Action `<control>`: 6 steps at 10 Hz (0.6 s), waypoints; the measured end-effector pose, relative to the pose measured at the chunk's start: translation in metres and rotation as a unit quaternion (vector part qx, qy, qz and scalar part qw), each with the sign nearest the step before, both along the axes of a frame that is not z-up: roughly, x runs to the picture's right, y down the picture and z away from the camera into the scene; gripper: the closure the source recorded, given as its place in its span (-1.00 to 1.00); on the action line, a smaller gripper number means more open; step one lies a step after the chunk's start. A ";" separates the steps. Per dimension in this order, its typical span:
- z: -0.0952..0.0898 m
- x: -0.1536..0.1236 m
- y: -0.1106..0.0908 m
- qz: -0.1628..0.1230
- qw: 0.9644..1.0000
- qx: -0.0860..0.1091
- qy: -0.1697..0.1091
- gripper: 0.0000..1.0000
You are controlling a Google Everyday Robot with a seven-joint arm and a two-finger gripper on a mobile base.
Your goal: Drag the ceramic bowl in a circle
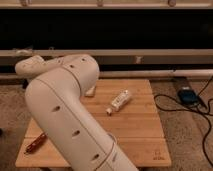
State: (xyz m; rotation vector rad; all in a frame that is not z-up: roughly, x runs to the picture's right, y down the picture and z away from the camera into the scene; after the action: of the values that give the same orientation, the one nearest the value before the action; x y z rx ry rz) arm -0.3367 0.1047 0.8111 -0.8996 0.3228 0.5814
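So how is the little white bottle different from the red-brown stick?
The white bottle is pale and chunky; the red-brown stick is dark and thin. The white bottle lies mid-table, right of the robot's arm; the red-brown stick lies near the front left corner. Both lie flat and slanted on the wooden table. The robot's tool is hidden behind the arm.

Speckled floor (11,117), wooden table (142,131), dark wall (125,30)
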 end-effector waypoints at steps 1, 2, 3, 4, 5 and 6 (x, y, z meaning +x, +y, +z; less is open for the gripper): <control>-0.005 -0.003 0.002 0.006 1.000 -0.014 -0.002 1.00; -0.014 -0.001 0.009 0.017 0.999 -0.036 -0.003 1.00; -0.026 0.003 0.016 0.026 0.998 -0.052 -0.001 1.00; -0.043 0.009 0.028 0.040 0.997 -0.071 0.005 1.00; -0.059 0.015 0.039 0.052 0.995 -0.088 0.011 1.00; -0.077 0.026 0.052 0.069 0.991 -0.109 0.025 1.00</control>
State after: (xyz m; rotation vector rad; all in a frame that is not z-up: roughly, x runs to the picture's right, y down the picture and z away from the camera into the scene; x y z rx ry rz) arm -0.3105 0.1568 0.7346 -1.1264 0.3765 0.7052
